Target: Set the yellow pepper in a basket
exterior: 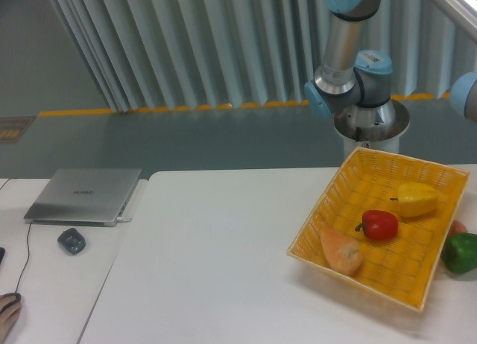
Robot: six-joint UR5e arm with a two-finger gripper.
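Note:
The yellow pepper (417, 199) lies on its side inside the basket (322, 217), in its far right part, with its dark stem pointing left. The basket is a bright yellow-orange woven tray on the right of the white table. A red pepper (380, 225) and an orange-tan piece of food (341, 250) lie in the basket as well. The arm's base and joints rise behind the table at the upper right. The gripper itself is out of frame.
A green pepper (462, 252) and a small reddish item (457, 227) sit on the table just right of the basket. A closed grey laptop (85, 194) and a dark mouse (71, 240) lie at the far left. A fingertip shows at the bottom left corner.

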